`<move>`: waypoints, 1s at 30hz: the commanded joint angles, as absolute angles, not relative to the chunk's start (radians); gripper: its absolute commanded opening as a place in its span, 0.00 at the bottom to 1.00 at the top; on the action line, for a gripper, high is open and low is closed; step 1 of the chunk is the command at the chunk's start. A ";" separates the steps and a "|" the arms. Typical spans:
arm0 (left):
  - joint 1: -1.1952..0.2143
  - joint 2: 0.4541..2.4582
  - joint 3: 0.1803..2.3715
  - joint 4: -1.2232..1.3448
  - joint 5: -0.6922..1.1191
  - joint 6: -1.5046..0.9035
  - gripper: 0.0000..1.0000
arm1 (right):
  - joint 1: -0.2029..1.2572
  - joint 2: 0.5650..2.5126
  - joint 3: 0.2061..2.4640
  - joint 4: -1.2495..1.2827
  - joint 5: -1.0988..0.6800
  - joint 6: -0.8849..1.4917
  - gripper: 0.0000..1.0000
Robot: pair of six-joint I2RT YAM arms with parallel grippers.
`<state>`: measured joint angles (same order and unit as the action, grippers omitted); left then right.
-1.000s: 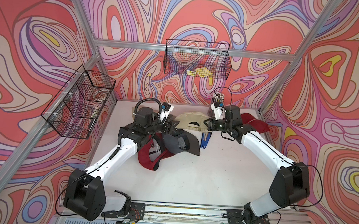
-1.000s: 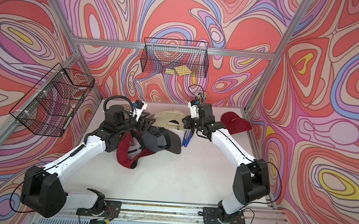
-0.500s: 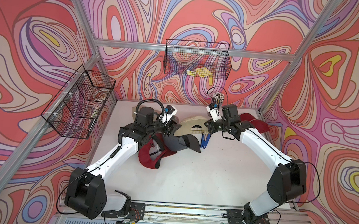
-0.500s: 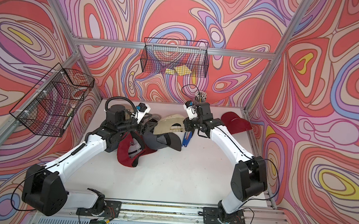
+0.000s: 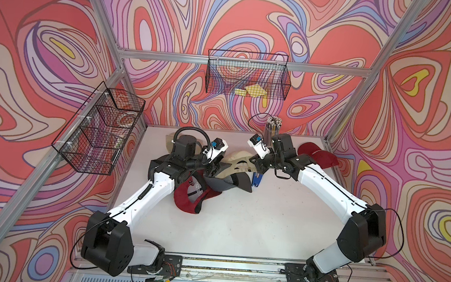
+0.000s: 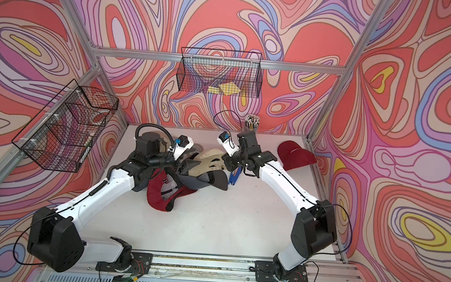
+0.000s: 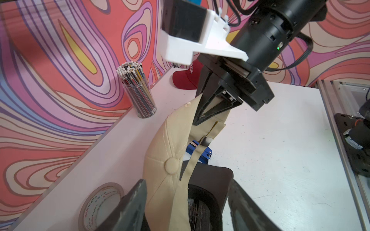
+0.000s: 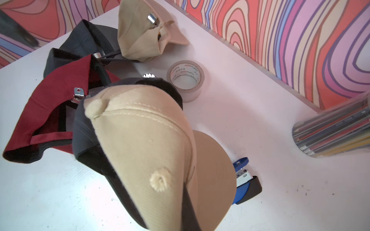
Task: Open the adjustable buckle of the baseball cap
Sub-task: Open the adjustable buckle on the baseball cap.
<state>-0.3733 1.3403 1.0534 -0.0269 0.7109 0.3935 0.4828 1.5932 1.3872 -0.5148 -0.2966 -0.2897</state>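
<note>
Toward the back of the white table (image 5: 239, 231), between the two arms, we find the beige cap (image 5: 235, 163) held up over a heap of other caps; both top views show it hanging between the grippers. From the left wrist view we see the right gripper (image 7: 197, 119) with its fingers pressed together on the cap's rear edge, pinching the cloth just above the metal buckle (image 7: 206, 141). The strap (image 7: 192, 162) runs through that buckle, and on across the rear opening to the cap's other side. The left gripper (image 7: 187, 182) has its fingers (image 7: 134, 206) standing well apart, and the cap's crown hangs down into the gap between them. The cloth lies close against one finger, but we cannot tell whether it truly touches, and nothing is clamped there. Under the beige cap lies a dark grey cap (image 7: 212, 180), and beside that a dark red cap (image 5: 189, 202). A blue stapler (image 8: 244, 180) sits on the table just beside the beige cap's brim, a roll of tape (image 8: 186, 80) stands near the back wall, and a clear jar of pencils (image 7: 138, 94) stands upright at the table's back edge. We also see a second beige cap (image 8: 140, 36) lying crumpled near the back left, and another red cap (image 5: 316, 157) resting in the back right corner, well apart from both grippers.
</note>
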 commanded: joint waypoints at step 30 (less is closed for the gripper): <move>-0.422 1.415 1.124 -0.098 0.617 0.463 0.04 | 0.574 1.494 1.377 -0.467 -0.464 -0.258 0.00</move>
<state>-0.4202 1.4082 1.1038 -0.0921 0.5823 0.4831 0.5667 1.5379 1.3819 -0.5449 -0.4381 -0.2836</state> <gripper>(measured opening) 0.129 0.053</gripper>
